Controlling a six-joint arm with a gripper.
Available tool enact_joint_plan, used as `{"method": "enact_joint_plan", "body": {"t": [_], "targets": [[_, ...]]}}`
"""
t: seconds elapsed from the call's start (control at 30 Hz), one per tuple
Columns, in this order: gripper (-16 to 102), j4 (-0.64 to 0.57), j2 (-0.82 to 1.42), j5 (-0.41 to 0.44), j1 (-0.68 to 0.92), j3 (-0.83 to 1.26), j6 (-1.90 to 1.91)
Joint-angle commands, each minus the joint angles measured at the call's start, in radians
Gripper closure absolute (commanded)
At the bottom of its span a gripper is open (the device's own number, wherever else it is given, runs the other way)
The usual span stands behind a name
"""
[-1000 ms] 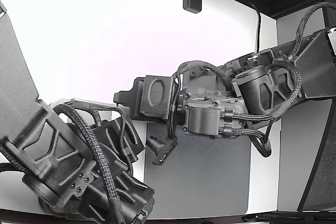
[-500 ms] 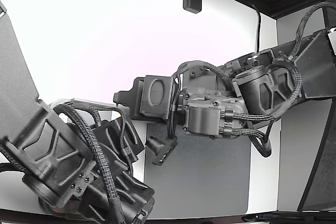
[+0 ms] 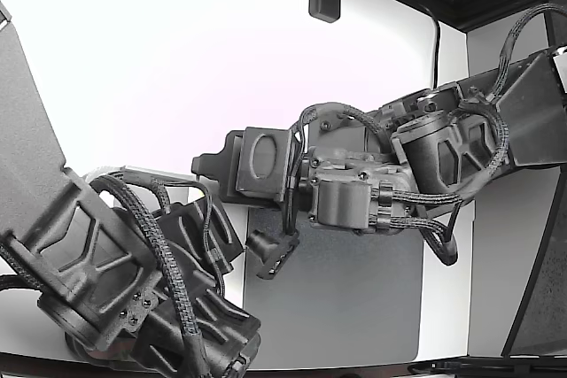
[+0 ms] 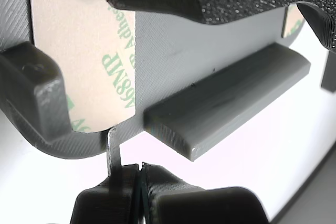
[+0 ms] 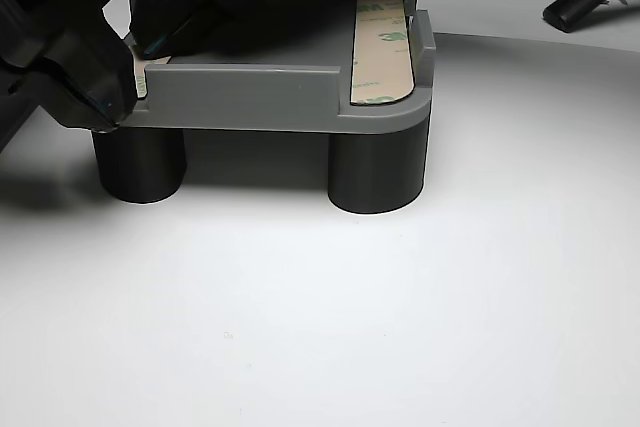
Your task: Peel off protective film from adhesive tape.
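Thin fingertip at the fixture's rounded corner

The protective film (image 4: pixel 84 61), light, limp and tear-prone, lies on tape along the grey fixture (image 4: pixel 210 40) edge; the gripper (image 4: pixel 137 184) is clenched, empty, below that corner.

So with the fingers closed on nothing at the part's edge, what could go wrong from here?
1. The gripper holds no film yet; once gripped, it may slip out or tear.
2. The film still lies flat on the tape, so a pull could shift the gray part on its posts.
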Motion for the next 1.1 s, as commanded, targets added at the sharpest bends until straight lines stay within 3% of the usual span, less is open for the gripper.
{"method": "enact_joint_plan", "body": {"t": [0.0,1.07], "targets": [[97,-0.006,0.014,-0.002,-0.006,-0.029,0.002],[97,-0.006,0.012,0.002,-0.006,-0.031,-0.002]]}}
